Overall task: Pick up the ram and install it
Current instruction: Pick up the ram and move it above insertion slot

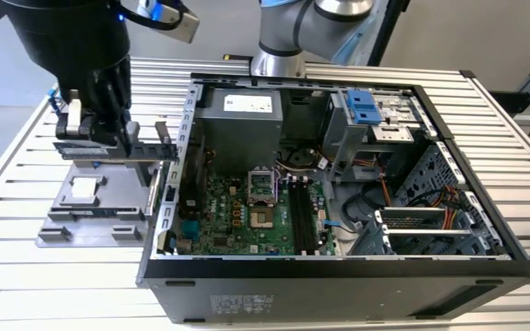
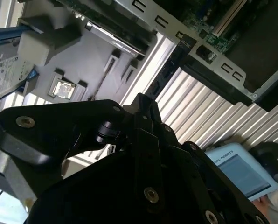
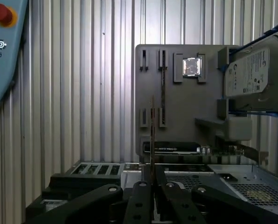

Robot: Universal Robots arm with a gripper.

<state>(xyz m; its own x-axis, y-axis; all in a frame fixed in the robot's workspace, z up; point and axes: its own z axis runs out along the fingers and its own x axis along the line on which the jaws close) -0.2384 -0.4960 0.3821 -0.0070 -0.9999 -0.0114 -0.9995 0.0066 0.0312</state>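
The hand (image 3: pixel 152 183) is clenched on the ram (image 3: pixel 152 135), which stands edge-on between its fingers above the grey tray (image 3: pixel 185 107), apparently clear of it. The pick-up looks done and the carry is the step in hand. Installing it calls for lining the stick up over a memory slot (image 1: pixel 303 214) and pressing straight down. The side wall of the case (image 1: pixel 339 270) stands between tray and slots. A hard drive (image 3: pixel 253 70) sits on the tray, on the ribbed bench (image 1: pixel 25 289).
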